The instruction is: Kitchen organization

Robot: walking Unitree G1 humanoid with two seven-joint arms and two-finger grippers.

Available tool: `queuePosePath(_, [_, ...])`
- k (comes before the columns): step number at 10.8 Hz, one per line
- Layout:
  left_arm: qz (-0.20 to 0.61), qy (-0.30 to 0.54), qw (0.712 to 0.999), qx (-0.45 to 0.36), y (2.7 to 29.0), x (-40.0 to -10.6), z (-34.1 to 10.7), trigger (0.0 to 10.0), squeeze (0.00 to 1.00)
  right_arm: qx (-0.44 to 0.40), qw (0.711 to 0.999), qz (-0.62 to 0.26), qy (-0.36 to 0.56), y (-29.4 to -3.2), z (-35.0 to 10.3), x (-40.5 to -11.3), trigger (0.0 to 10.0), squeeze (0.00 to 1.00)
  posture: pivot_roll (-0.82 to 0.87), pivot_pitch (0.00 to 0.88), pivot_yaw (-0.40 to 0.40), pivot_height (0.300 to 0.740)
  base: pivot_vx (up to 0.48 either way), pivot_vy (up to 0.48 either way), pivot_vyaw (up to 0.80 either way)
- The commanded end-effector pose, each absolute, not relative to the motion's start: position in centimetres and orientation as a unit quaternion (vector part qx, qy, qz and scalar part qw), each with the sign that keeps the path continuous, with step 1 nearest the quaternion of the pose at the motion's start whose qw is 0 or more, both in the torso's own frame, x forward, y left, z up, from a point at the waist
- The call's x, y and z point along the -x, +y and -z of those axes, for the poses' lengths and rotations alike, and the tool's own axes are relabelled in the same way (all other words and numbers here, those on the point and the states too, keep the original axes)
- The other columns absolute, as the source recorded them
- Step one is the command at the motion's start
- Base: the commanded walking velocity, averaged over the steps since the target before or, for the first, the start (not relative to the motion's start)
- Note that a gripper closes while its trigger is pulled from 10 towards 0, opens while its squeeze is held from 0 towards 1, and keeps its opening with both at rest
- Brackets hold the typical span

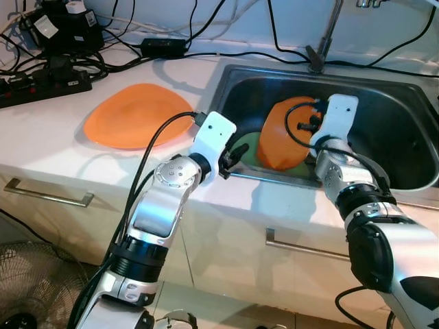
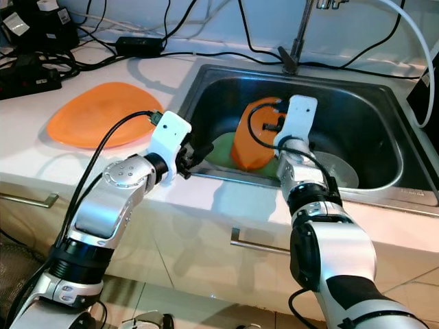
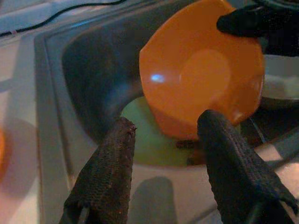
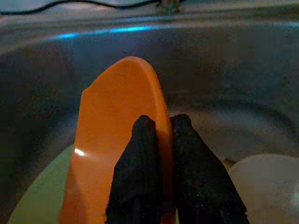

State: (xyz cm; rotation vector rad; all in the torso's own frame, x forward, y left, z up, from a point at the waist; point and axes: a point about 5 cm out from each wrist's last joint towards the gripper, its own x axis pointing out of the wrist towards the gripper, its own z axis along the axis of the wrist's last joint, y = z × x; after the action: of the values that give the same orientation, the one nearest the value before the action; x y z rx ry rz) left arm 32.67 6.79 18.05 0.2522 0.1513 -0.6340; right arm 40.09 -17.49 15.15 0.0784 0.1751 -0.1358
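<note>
two end effectors are seen at the sink point(image 1: 384, 96). the right end effector point(image 4: 161, 135) is clamped on the rim of an orange plate point(image 1: 288, 133), held on edge inside the sink above a green plate point(image 1: 248, 147). the left end effector point(image 3: 166, 135) is spread, unladen, at the sink's front edge. another orange plate point(image 1: 137, 115) lies flat on the tabletop point(image 1: 41, 137).

Orange plates: two, one flat on the bench point(image 1: 31, 154) as the orange plate on the bench point(image 1: 137, 115), one on edge in the sink point(image 1: 405, 144) as the orange plate in the sink point(image 1: 288, 133)
Green plates: one green plate point(image 3: 140, 135)
White dishes: one white dish point(image 2: 339, 171)
Sinks: one
Taps: one tap point(image 1: 322, 41)
Power strips: one power strip point(image 1: 41, 88)
Drawer handles: two, the left handle point(image 1: 48, 195) and the right handle point(image 1: 305, 248)
Grippers: two, left gripper point(image 1: 233, 154) and right gripper point(image 4: 159, 135)
</note>
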Motion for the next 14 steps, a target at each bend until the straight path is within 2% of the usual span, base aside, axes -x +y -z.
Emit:
queuePosePath(1, [0.323,0.087,0.935,-0.119,6.4,-32.2,-17.7,10.0,0.0,-0.034,0.995,0.052,0.083,-16.8,-16.1,-40.5,10.0,0.0,0.11,0.06,-0.002,0.74,0.0,0.0,0.0])
queuePosePath(2, [0.326,0.092,0.933,-0.118,6.3,-32.0,-17.6,10.0,0.0,-0.03,0.995,0.043,0.09,-16.4,-15.8,-40.5,10.0,0.0,0.11,0.06,0.0,0.74,0.0,0.0,0.0])
queuePosePath(3, [0.328,0.095,0.933,-0.115,6.3,-31.9,-17.6,10.0,0.0,-0.031,0.995,0.035,0.092,-16.1,-15.6,-40.4,10.0,0.94,0.11,0.059,0.0,0.74,0.0,0.0,0.0])
queuePosePath(5, [0.329,0.101,0.932,-0.116,6.3,-31.9,-17.5,10.0,0.0,-0.026,0.994,0.031,0.098,-15.8,-15.3,-40.4,10.0,0.78,0.12,0.056,0.002,0.74,0.0,0.0,0.0])
queuePosePath(6, [0.329,0.103,0.931,-0.118,6.3,-31.9,-17.5,10.0,0.0,-0.021,0.994,0.029,0.1,-15.7,-15.1,-40.3,10.0,0.0,0.11,0.052,0.004,0.74,0.0,0.0,0.0])
queuePosePath(8, [0.326,0.097,0.932,-0.124,6.3,-31.8,-17.6,10.0,0.0,-0.009,0.996,0.037,0.081,-15.9,-15.4,-40.3,10.0,0.0,0.11,0.045,0.008,0.74,0.0,0.0,0.0])
queuePosePath(9, [0.301,0.056,0.942,-0.138,6.5,-32.3,-18.3,10.0,0.0,0.005,0.999,0.042,0.017,-16.0,-17.2,-40.6,10.0,0.0,0.1,0.041,0.01,0.74,0.0,0.0,0.0])
queuePosePath(11, [0.252,-0.019,0.95,-0.181,7.6,-32.9,-19.5,10.0,0.0,-0.022,0.996,0.017,-0.087,-15.4,-20.0,-40.5,10.0,0.0,0.09,0.039,0.013,0.74,0.0,0.0,0.0])
queuePosePath(13, [0.199,-0.073,0.946,-0.246,9.4,-33.1,-19.9,10.0,0.0,-0.065,0.985,-0.002,-0.158,-14.8,-20.9,-38.3,10.0,0.0,0.07,0.036,0.018,0.74,0.0,0.0,0.0])
queuePosePath(14, [0.18,-0.093,0.939,-0.277,10.3,-33.0,-19.8,10.0,0.0,-0.056,0.983,-0.005,-0.174,-14.6,-20.6,-36.7,10.0,0.0,0.06,0.038,0.022,0.74,0.0,0.0,0.0])
